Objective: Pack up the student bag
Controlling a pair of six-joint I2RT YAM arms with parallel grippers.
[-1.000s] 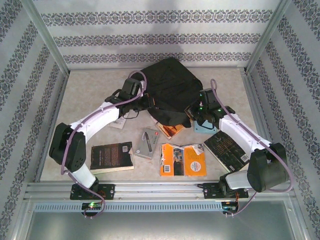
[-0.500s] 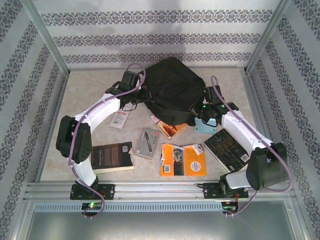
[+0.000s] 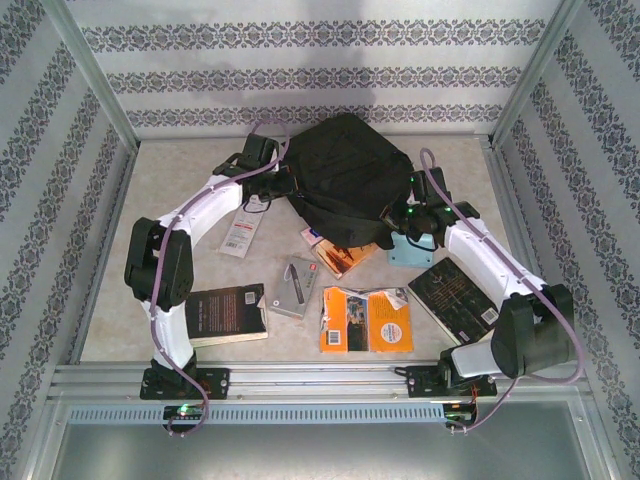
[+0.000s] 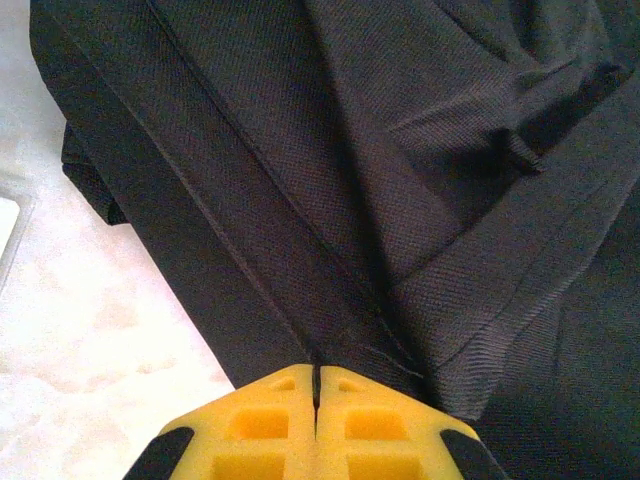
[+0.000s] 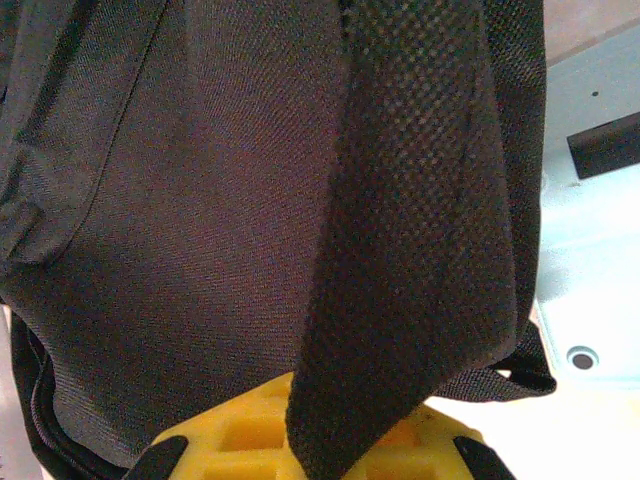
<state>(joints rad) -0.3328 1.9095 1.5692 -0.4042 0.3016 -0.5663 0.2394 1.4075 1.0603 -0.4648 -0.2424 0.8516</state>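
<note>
The student bag (image 3: pixel 350 170), a big black fabric backpack, sits at the back middle of the table, held up on both sides. My left gripper (image 3: pixel 288 190) is at its left edge. In the left wrist view the yellow fingers (image 4: pixel 270 425) are shut on a thin fold of the student bag (image 4: pixel 400 150). My right gripper (image 3: pixel 393 215) is at the bag's lower right. In the right wrist view a black mesh strap (image 5: pixel 420 200) of the student bag (image 5: pixel 200 200) runs down between that gripper's (image 5: pixel 335 425) shut yellow fingers (image 5: pixel 240 435).
In front of the bag lie a black book (image 3: pixel 225 312), a grey item (image 3: pixel 290 285), an orange book (image 3: pixel 365 320), a dark book (image 3: pixel 455 297), a brown booklet (image 3: pixel 345 257), a white packet (image 3: pixel 240 232) and a light blue box (image 3: pixel 412 248). Patterned walls close in three sides.
Both grippers have moved toward the back wall with the bag in them. The bag's lower edge still hides part of the brown booklet in front of it.
</note>
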